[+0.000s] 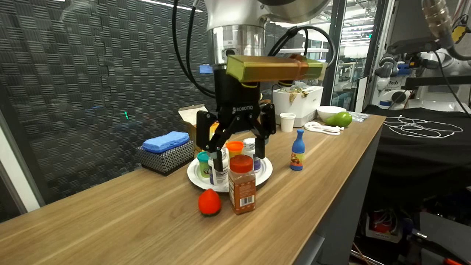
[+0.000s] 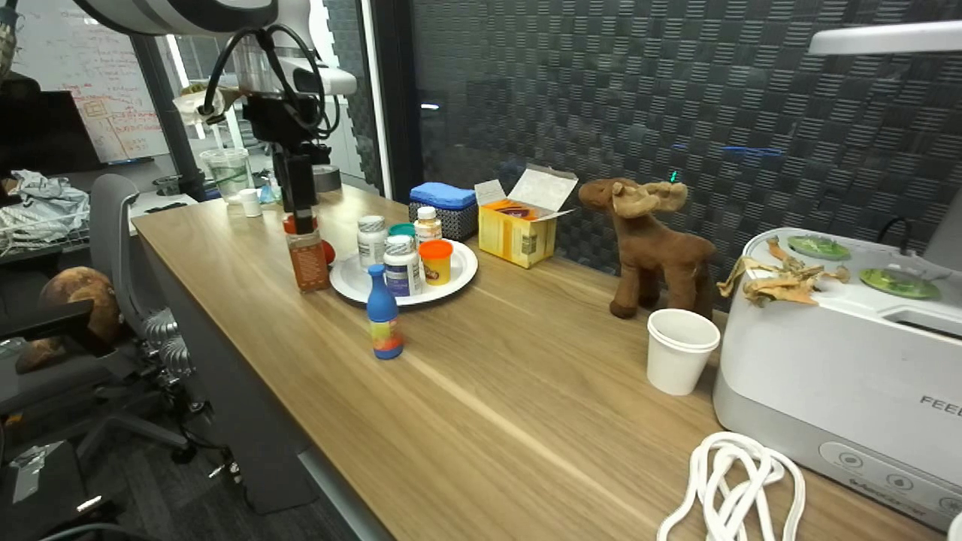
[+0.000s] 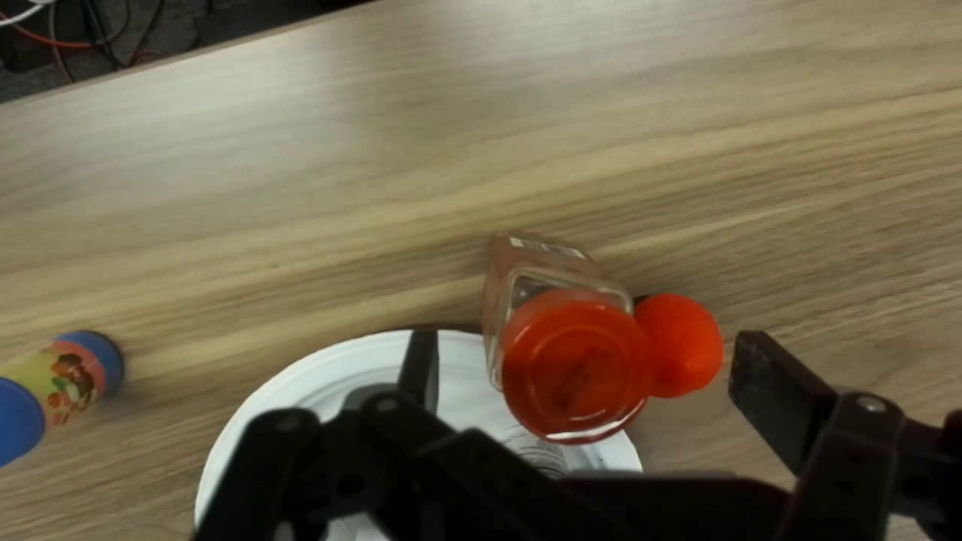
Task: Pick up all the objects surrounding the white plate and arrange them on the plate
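Note:
My gripper (image 3: pixel 582 364) stands open over the red-capped brown jar (image 3: pixel 518 300), fingers apart on either side of its cap in the wrist view, nothing held. That jar (image 1: pixel 243 187) is upright on the table beside the white plate (image 1: pixel 266 173). Close by it lies the red toy strawberry (image 1: pixel 209 202), also off the plate. The blue bottle (image 2: pixel 383 315) stands upright on the wood on another side of the plate. On the plate are white pill bottles (image 2: pixel 371 239), a purple-labelled one (image 2: pixel 403 274) among them, plus an orange-lidded tub (image 2: pixel 436 264) and a teal-lidded tub (image 1: pixel 203 165).
Behind the plate are a patterned box (image 1: pixel 165 156) topped by a blue cloth (image 1: pixel 166 141), and an open yellow box (image 2: pixel 518 237). Farther along stand a brown toy animal (image 2: pixel 654 248), white paper cups (image 2: pixel 680 357), a white appliance (image 2: pixel 842 361) and a white cord (image 2: pixel 740 481).

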`<control>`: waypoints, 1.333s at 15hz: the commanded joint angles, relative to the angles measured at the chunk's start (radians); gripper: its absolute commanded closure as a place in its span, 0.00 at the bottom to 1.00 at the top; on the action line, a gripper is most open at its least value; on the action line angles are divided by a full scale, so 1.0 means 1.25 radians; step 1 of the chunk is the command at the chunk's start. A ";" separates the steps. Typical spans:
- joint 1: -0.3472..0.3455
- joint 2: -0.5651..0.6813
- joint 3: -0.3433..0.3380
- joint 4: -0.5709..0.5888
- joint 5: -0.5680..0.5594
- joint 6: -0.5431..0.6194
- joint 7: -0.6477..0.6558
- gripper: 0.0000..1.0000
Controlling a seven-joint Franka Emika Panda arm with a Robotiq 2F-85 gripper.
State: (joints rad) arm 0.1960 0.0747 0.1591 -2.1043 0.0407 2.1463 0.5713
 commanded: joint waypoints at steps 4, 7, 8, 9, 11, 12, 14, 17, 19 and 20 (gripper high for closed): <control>0.001 0.011 0.004 0.006 0.018 -0.007 -0.010 0.00; 0.004 0.021 0.003 0.007 0.007 -0.006 -0.007 0.00; 0.005 0.024 0.003 0.007 0.002 -0.002 -0.006 0.00; 0.005 0.026 0.002 0.006 -0.001 0.003 -0.004 0.00; 0.007 0.026 0.002 0.005 -0.005 0.007 -0.001 0.04; 0.008 0.023 0.002 0.003 -0.009 0.009 0.001 0.26; 0.009 0.015 0.003 -0.002 -0.012 0.011 0.001 0.30; 0.012 0.004 0.004 -0.008 -0.024 0.020 0.009 0.55; 0.013 0.001 0.004 -0.009 -0.040 0.024 0.012 0.70; 0.013 -0.001 0.003 -0.009 -0.049 0.024 0.018 0.76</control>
State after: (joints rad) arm 0.2017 0.1026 0.1639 -2.1045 0.0143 2.1583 0.5695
